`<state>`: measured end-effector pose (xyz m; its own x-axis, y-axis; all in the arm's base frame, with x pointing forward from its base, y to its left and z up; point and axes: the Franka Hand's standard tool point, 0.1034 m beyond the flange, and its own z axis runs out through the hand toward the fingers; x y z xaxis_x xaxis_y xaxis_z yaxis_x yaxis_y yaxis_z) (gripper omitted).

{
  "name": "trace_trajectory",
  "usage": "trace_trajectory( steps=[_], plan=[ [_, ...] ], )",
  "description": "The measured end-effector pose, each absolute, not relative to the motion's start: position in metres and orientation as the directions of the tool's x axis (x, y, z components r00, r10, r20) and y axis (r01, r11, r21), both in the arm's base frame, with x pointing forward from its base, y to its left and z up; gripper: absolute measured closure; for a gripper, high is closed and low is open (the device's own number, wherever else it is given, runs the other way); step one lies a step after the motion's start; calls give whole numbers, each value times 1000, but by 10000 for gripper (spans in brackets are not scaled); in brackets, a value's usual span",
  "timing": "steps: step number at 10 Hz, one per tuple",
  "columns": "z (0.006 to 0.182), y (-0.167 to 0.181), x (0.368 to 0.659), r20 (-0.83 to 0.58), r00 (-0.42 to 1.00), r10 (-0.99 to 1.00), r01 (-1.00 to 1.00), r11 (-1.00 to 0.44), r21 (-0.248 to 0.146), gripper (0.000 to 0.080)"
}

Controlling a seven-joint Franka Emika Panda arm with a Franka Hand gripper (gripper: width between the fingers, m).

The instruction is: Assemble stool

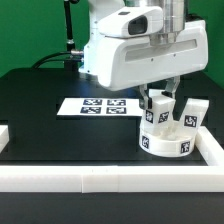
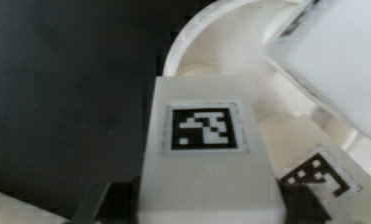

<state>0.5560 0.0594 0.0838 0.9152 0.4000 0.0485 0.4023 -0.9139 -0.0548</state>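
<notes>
The round white stool seat lies at the exterior view's right, with tags on its side wall. My gripper is shut on a blocky white leg and holds it upright on the seat's top, at its left part. A second leg stands aslant at the seat's right part. In the wrist view the held leg fills the middle with its tag facing the camera, and the seat's curved rim lies beyond it. My gripper shows only as two dark fingers, one on each side of the leg.
The marker board lies flat on the black table to the left of the seat. A long white rail runs along the front edge, and another rail stands right of the seat.
</notes>
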Motion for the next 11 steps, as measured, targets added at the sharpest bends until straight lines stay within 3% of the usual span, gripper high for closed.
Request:
trace_trajectory(
  steps=[3, 6, 8, 11],
  plan=[
    [83, 59, 556, 29, 997, 70, 72, -995, -67, 464],
    [81, 73, 556, 18, 936, -352, -349, -934, -77, 462],
    [81, 86, 555, 1, 791, -612, -609, -788, -87, 462],
    [79, 101, 553, -37, 524, -851, -850, -519, -90, 462]
  ],
)
